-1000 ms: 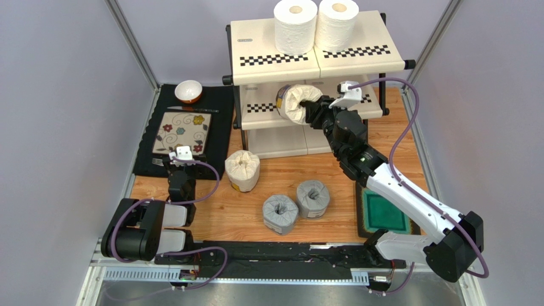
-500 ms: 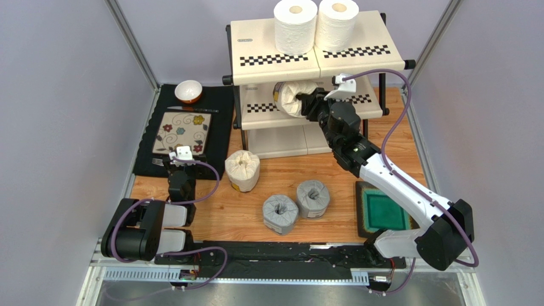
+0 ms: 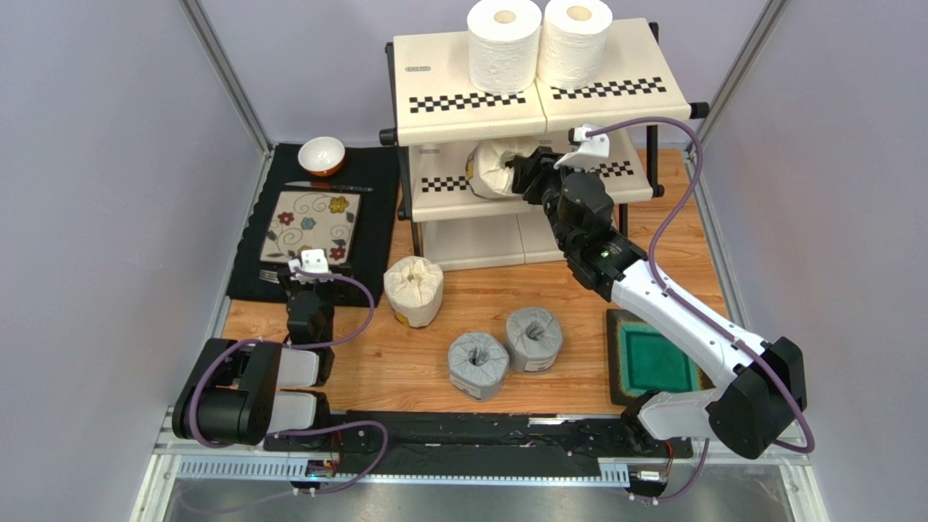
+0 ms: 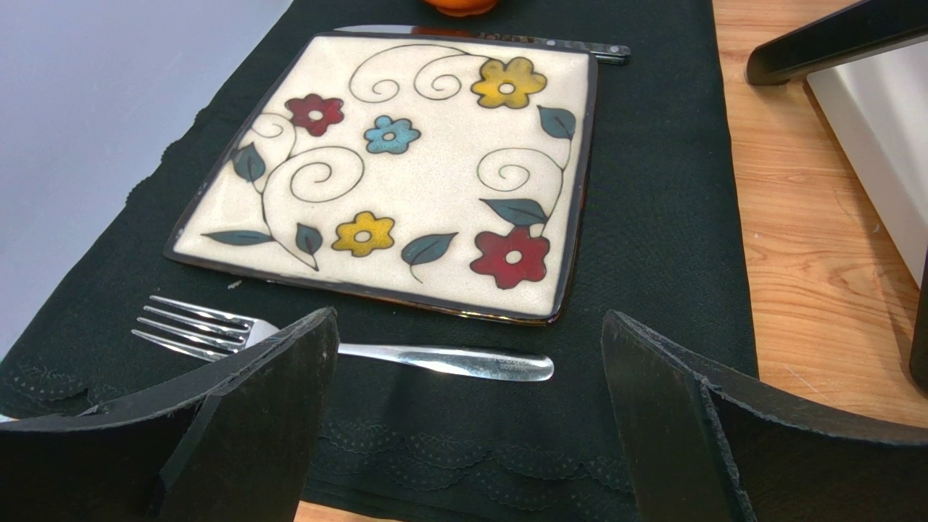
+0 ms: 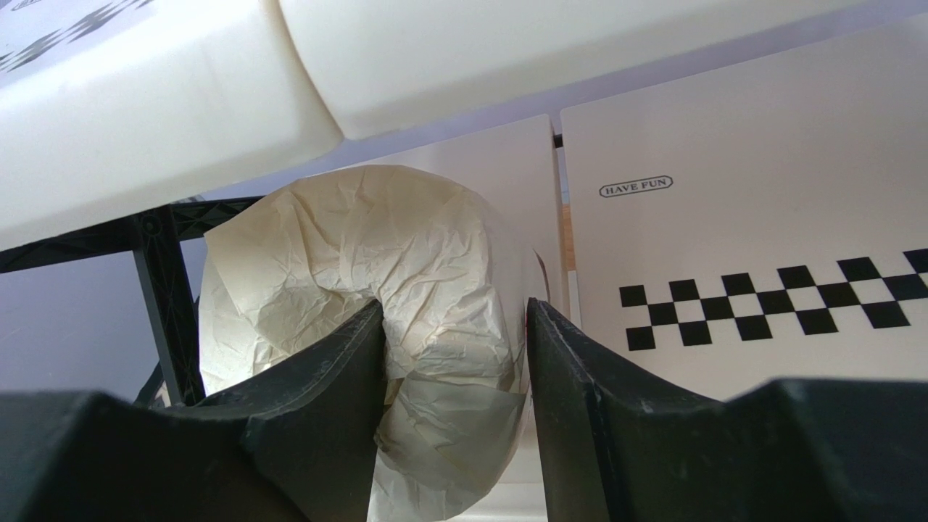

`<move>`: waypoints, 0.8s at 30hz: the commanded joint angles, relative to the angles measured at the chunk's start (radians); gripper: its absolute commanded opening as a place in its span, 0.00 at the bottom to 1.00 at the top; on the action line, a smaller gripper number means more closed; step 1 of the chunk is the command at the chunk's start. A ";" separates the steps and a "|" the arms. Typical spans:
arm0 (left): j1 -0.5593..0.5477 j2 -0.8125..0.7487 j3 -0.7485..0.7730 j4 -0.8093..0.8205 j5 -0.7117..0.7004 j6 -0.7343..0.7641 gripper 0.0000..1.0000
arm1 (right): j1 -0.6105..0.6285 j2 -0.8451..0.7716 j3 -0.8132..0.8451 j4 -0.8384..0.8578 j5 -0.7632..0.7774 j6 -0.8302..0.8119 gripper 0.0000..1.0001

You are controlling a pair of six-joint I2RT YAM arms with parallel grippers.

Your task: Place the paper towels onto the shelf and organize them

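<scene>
The right gripper [image 5: 455, 315] was opening its fingers [image 5: 327, 435] to let go of the crumpled end of a cream-wrapped roll [image 5: 359, 250], one finger on each side of the wrap. The roll lay on its side straight ahead of the fingers, inside the middle tier of the shelf [image 5: 697, 218], under the top panel and towards the left half. Whether it rested on the panel could not be told.

Above those fingers, two white rolls [image 3: 504, 44] stood upright side by side on the shelf's top tier.

The left gripper [image 4: 468, 321] hung with its fingers [image 4: 272, 413] well apart, holding nothing. A fork [image 4: 436, 359] lay just ahead of them on a black cloth [image 4: 654, 218], then a floral plate [image 4: 436, 185], with a knife [image 4: 479, 41] beyond it.

To the right of the left gripper, on the wooden table [image 3: 359, 359], a second cream-wrapped roll [image 3: 414, 290] stood upright. Two grey-wrapped rolls [image 3: 478, 364] sat near each other further right, below the right arm's reach. Grey walls closed in both sides.
</scene>
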 commanded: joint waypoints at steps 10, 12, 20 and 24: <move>0.006 0.001 -0.233 0.031 0.007 0.007 0.99 | -0.005 -0.057 -0.010 0.062 0.108 0.038 0.54; 0.006 0.002 -0.233 0.031 0.007 0.007 0.99 | -0.003 -0.066 -0.023 0.089 0.086 0.035 0.55; 0.006 -0.001 -0.233 0.031 0.007 0.007 0.99 | -0.003 -0.090 -0.064 0.158 -0.035 0.035 0.57; 0.006 0.001 -0.234 0.031 0.007 0.007 0.99 | -0.003 -0.119 -0.096 0.178 -0.064 0.038 0.58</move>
